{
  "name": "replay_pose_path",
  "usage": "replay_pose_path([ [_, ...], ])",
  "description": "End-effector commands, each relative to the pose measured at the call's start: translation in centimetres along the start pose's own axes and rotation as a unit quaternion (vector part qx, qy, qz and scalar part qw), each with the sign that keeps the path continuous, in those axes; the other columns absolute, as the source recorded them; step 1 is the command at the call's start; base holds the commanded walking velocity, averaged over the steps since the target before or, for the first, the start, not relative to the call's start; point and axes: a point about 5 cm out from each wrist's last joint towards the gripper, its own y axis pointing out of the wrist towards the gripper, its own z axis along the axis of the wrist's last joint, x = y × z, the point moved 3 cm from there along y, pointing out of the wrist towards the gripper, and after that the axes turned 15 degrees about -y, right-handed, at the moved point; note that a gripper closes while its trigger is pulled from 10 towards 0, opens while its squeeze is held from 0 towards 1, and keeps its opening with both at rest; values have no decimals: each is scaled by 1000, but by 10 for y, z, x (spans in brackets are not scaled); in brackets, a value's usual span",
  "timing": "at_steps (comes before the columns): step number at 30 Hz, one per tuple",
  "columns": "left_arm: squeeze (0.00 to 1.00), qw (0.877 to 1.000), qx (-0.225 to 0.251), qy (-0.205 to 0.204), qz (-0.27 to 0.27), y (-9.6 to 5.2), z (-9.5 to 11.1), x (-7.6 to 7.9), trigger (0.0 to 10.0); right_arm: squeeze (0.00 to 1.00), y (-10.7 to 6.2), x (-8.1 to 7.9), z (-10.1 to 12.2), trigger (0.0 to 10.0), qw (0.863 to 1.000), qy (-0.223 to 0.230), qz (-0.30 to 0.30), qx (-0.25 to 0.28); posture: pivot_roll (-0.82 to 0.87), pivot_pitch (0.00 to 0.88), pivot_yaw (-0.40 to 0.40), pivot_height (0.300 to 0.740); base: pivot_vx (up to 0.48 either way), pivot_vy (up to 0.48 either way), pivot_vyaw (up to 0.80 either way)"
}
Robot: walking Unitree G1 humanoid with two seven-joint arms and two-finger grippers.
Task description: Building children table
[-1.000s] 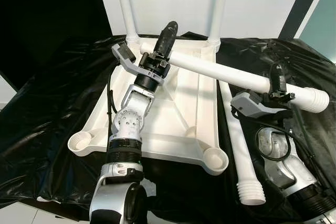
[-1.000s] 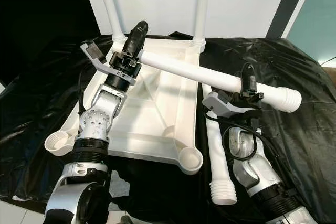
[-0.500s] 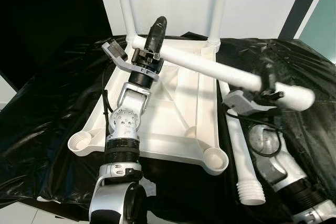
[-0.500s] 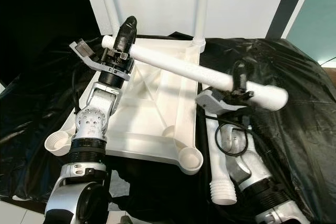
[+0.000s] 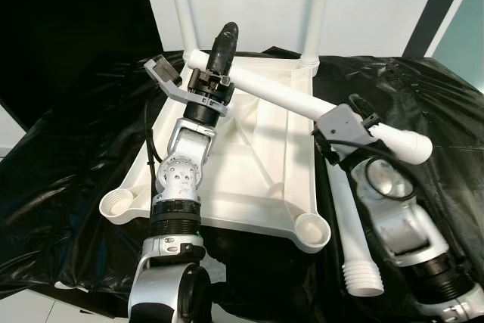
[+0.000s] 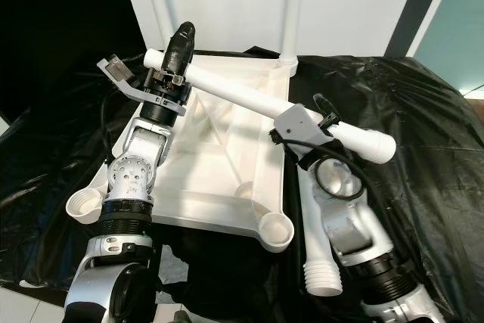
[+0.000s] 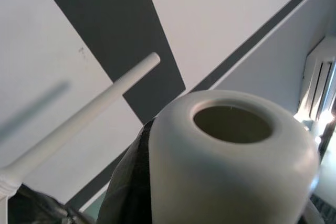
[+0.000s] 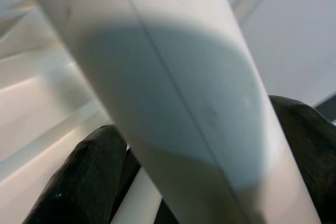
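A white table top (image 5: 257,158) lies upside down on a black sheet, with two white legs (image 5: 181,5) (image 5: 316,5) standing upright in its far corners. A third white leg (image 5: 280,92) is held slanting above it. My left gripper (image 5: 225,39) is shut on that leg's narrow end, whose hollow tip (image 7: 231,124) shows in the left wrist view. My right gripper (image 5: 357,111) is shut on the same leg close to its ribbed end, over the top's right edge. In the right wrist view its black fingers (image 8: 79,177) lie on either side of the leg (image 8: 173,103).
Another loose white leg (image 5: 352,232) lies on the black sheet (image 5: 68,149) just right of the table top. Two round sockets (image 5: 117,206) (image 5: 311,228) sit at the near corners. A white wall stands close behind the upright legs.
The held leg has shifted left and its ribbed end has dropped. My left gripper rose and moved left; my right gripper came left toward the table top's right edge.
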Motion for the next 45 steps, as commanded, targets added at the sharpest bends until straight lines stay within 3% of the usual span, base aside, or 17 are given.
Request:
replay_pose_path([
  [1,0,998,-16,-26,-54,7,-13,14,0,0,-9,-8,-16,10000,997,26,67,-20,-87,0,31,740,0,0,0],
  [6,0,998,-20,-24,-54,6,-15,13,0,0,-15,-6,-30,9255,995,20,94,-37,-97,0,38,740,0,0,0],
  [7,0,998,-21,-25,-54,7,-15,13,0,0,-17,-8,-32,0,994,18,104,-37,-98,0,40,740,0,0,0],
  [16,0,998,-22,-25,-51,11,-16,13,0,0,-12,-2,-17,0,996,18,80,-21,-98,0,44,740,0,0,0],
  [17,0,999,-23,-21,-43,10,-16,11,863,0,-10,0,-15,0,998,8,65,-21,-97,0,43,740,0,0,0],
  [18,0,999,-28,-13,-26,10,-17,7,10000,0,-5,3,-11,0,999,-19,31,-20,-95,0,41,740,0,0,0],
  [21,47,1000,-28,-7,-14,10,-18,4,10000,0,-2,2,-8,0,999,-34,4,-19,-94,0,41,740,0,0,0],
  [22,451,1000,-27,-3,-7,10,-18,2,10000,0,0,1,-7,0,999,-43,-16,-22,-95,0,38,740,0,0,0],
  [25,498,1000,-27,0,2,11,-19,0,10000,0,2,-2,-6,0,998,-48,-36,-25,-95,0,37,740,0,0,0],
  [26,549,1000,-25,2,15,11,-19,-3,10000,0,4,-7,-6,0,994,-54,-83,-36,-93,0,36,740,0,0,0],
  [28,475,1000,-26,-1,16,12,-20,-3,10000,0,5,-9,-6,0,993,-53,-101,-41,-93,0,36,740,0,0,0],
  [30,0,999,-32,-4,15,12,-22,-2,10000,0,8,-12,-6,0,989,-58,-131,-47,-91,0,37,740,0,0,0],
  [35,0,999,-41,-2,13,12,-26,-1,10000,0,13,-9,-4,0,979,-94,-175,-47,-83,0,36,740,0,0,0],
  [37,0,999,-51,10,15,12,-30,-1,10000,0,17,-5,2,0,962,-161,-219,-36,-78,0,36,740,0,0,0],
  [42,0,998,-58,13,14,12,-34,3,10000,0,17,3,11,0,936,-193,-295,-10,-57,0,30,740,0,0,0],
  [43,0,998,-57,8,-1,11,-34,7,6706,0,17,3,13,0,936,-185,-299,-5,-52,0,30,740,0,0,0],
  [45,0,998,-55,4,-12,11,-34,9,6706,0,17,3,14,0,937,-179,-300,-3,-51,0,30,740,0,0,0],
])
